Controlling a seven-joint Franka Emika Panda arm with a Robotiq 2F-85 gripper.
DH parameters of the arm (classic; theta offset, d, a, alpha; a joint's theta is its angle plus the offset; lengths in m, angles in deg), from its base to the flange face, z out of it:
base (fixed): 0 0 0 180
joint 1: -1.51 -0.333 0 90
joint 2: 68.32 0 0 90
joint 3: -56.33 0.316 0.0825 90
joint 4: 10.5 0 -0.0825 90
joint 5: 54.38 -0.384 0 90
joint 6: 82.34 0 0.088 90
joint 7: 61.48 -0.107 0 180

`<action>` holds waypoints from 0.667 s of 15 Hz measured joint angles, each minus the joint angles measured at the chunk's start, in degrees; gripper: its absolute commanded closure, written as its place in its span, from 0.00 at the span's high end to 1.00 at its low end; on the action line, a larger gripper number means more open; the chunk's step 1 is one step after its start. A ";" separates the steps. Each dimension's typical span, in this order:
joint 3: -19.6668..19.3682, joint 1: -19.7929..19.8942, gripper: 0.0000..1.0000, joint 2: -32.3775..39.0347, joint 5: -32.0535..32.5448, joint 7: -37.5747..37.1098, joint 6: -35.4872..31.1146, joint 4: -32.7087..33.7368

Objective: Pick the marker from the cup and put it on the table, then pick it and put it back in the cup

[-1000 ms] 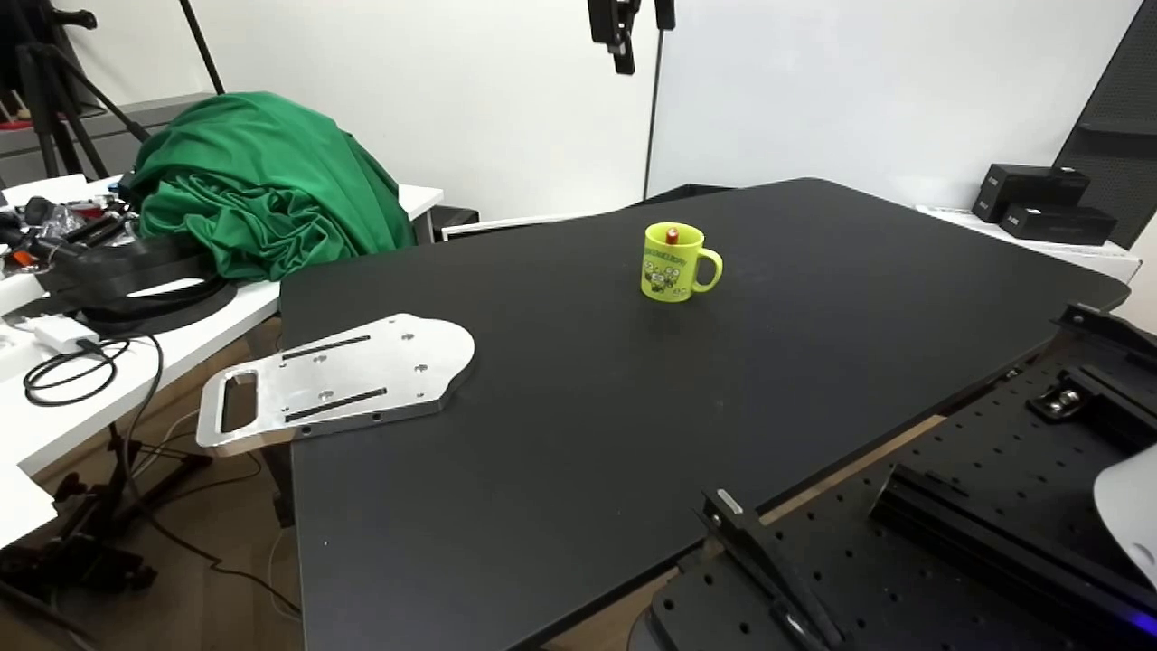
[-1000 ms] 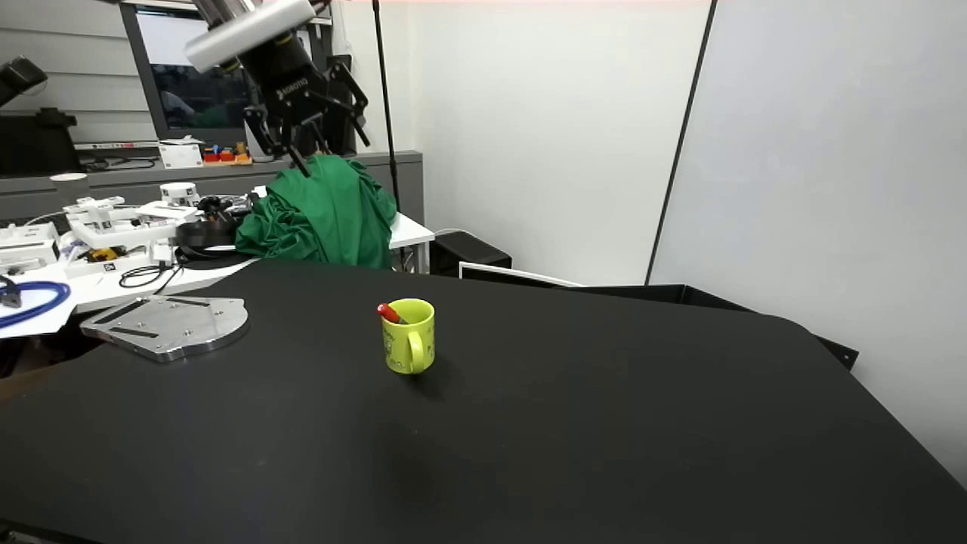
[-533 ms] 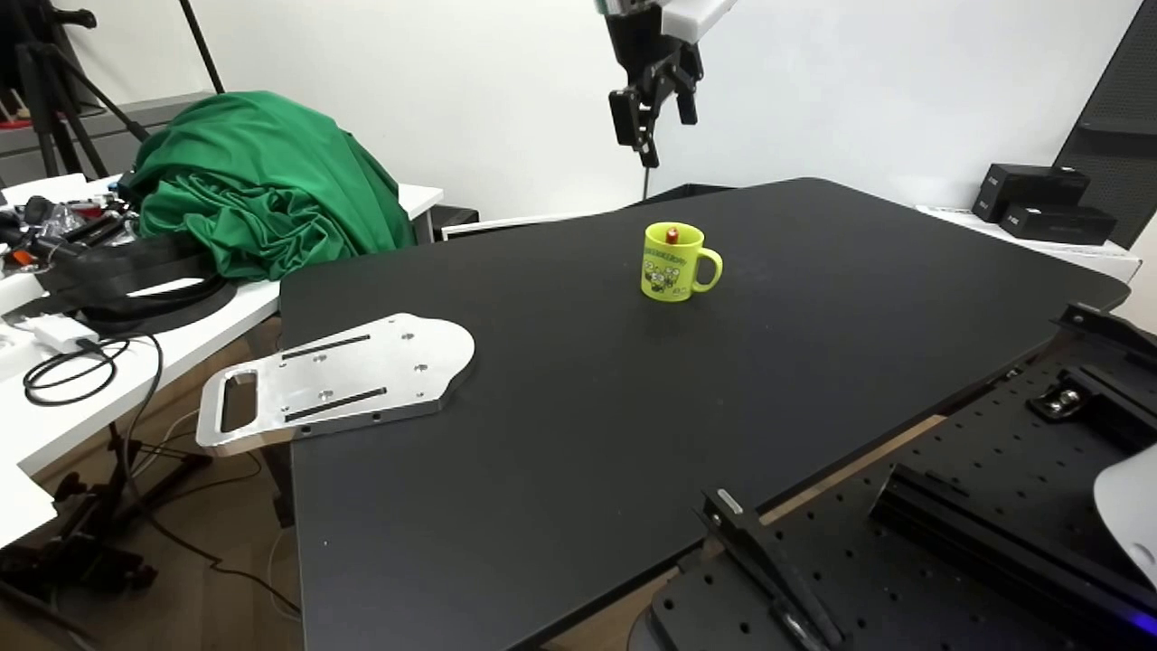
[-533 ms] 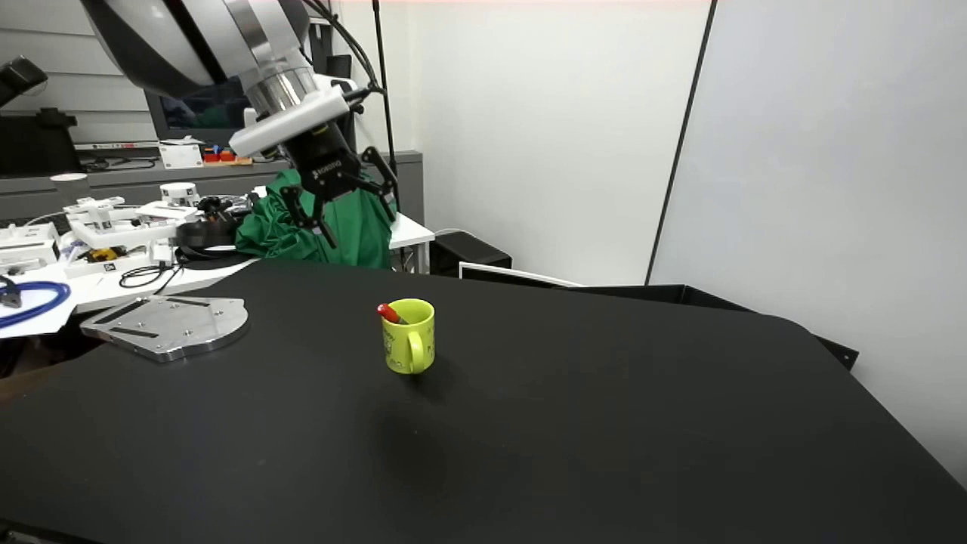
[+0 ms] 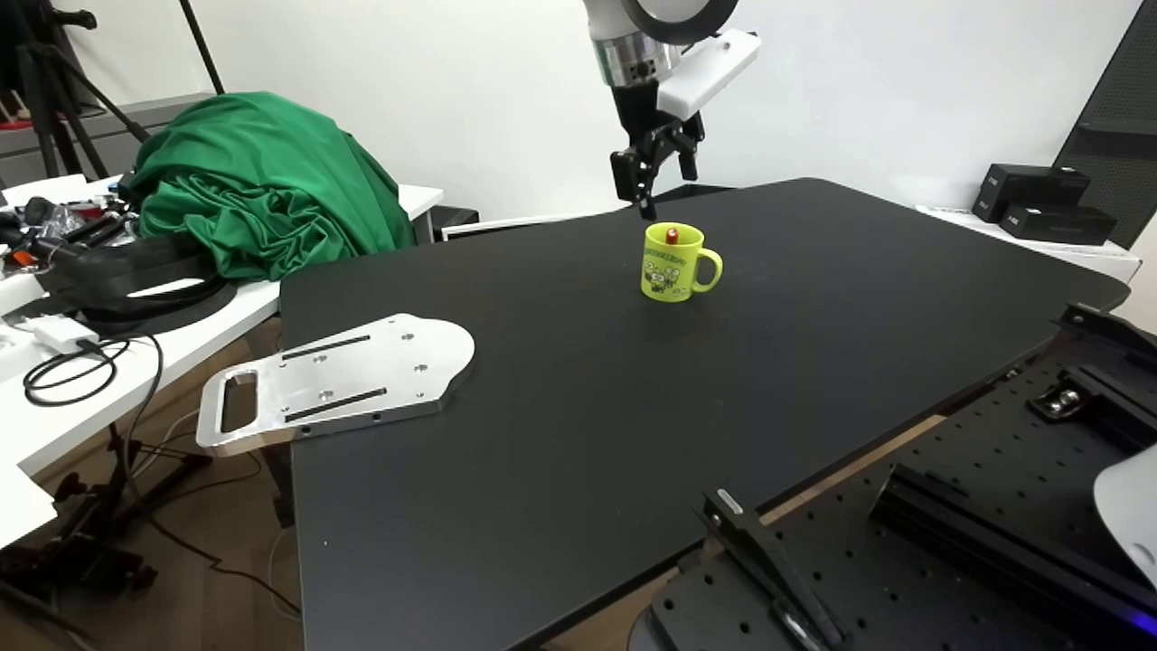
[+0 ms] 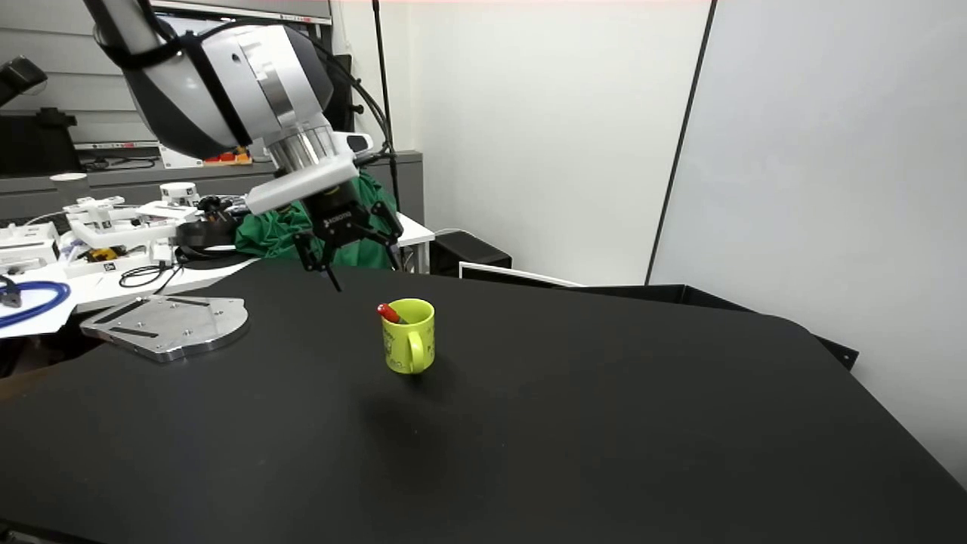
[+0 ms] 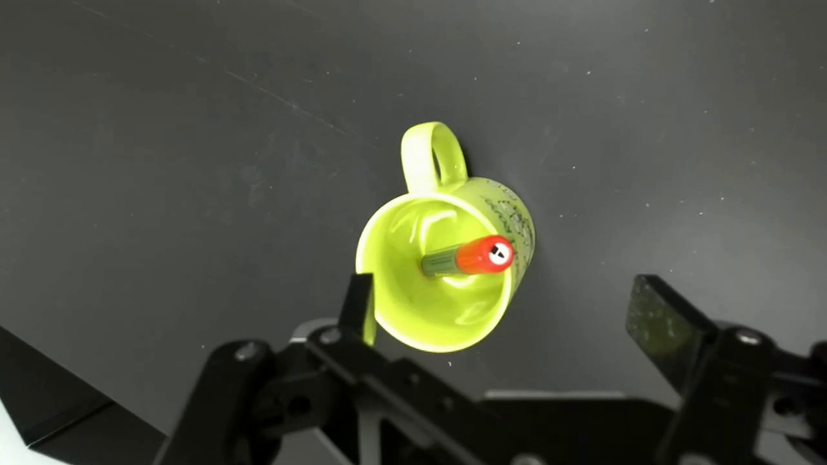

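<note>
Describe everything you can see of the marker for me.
The marker is slim, with a rounded red end bearing a dark symbol on a white disc, and a grey-green body; it looks like plastic. It sits in the cup, red end up, tilted towards the printed side and seemingly leaning on the rim there. How its lower end meets the cup's bottom I can't tell. The open gripper is apart from it.
</note>
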 measured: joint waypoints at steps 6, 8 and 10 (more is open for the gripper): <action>-0.60 -0.78 1.00 1.32 -0.19 -0.94 -0.54 0.40; -0.62 -0.79 1.00 1.32 -0.20 -0.95 -0.54 0.52; -0.71 -0.88 1.00 1.32 -0.22 -0.78 -0.54 0.50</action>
